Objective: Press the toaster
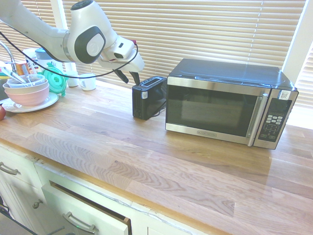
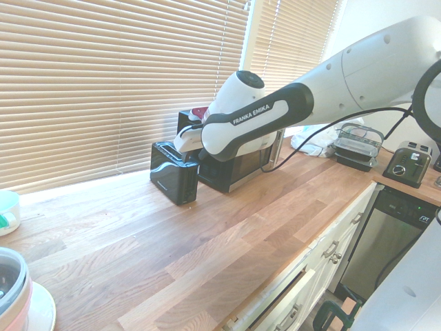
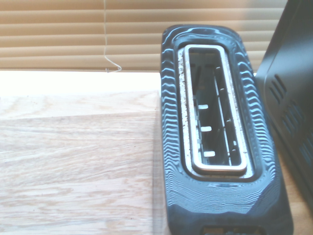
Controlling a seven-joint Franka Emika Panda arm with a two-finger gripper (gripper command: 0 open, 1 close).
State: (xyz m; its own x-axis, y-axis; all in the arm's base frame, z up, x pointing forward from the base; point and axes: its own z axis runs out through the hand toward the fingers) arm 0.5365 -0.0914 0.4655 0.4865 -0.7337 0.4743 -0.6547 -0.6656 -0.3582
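Observation:
The toaster [image 1: 149, 97] is a small narrow black box with a top slot and a white label on its end. It stands on the wooden counter just left of the microwave [image 1: 230, 100]. My gripper [image 1: 128, 77] hangs just above and to the left of the toaster's near end, its two dark fingers apart with nothing between them and not touching it. From the other side, the toaster [image 2: 173, 172] sits under the white hand of the arm. The wrist view looks straight down into the toaster [image 3: 215, 112] and its empty slot.
The microwave's dark side [image 3: 293, 98] stands close beside the toaster. A stack of bowls on a plate [image 1: 29, 92], a white mug [image 1: 88, 82] and a teal item [image 1: 55, 78] sit at the counter's left. Closed blinds run behind. A silver appliance [image 2: 406, 164] and lidded containers [image 2: 358, 146] stand further off.

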